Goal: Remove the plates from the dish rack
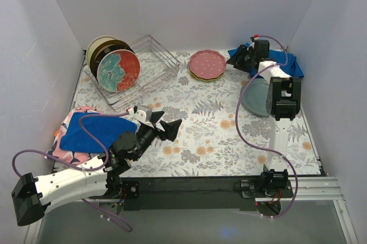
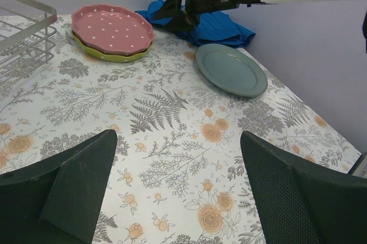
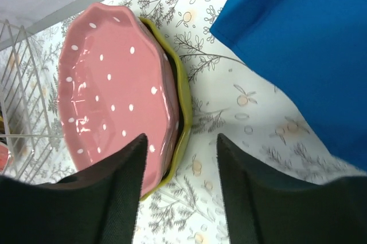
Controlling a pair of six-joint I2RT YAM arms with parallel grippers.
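The right gripper [image 3: 180, 189] has its jaws about half open and holds nothing. In the right wrist view its two dark fingers [image 3: 112, 198] straddle the rim of the pink scalloped plate [image 3: 114, 83], though it is hard to tell whether either finger touches it. That plate lies face up on the lime-green plate [image 3: 182, 103], and the pair sits just to the right of the dish rack [image 1: 153, 63], close to its far corner. A blue cloth [image 1: 289, 63] is bunched farther right of the rack, beyond the stack.

The left gripper [image 1: 165, 124] is also spread apart and empty. It hangs above the flowered table [image 1: 218, 129] on the near side of the rack, well apart from it.

The grey-teal plate [image 1: 255, 99] lies flat on the table well to the right of the rack, nearer than the pink stack and partly behind the right arm.

Inside the rack, at its left end, plates stand on edge: the teal-and-red floral plate [image 1: 118, 71] in front, a dark-rimmed plate [image 1: 102, 56] behind it and a cream plate [image 1: 96, 44] at the back. The rest of the rack's slots look bare. A second blue cloth [image 1: 94, 134] lies on a pink patterned cloth [image 1: 67, 122] on the near side of the rack's left end.
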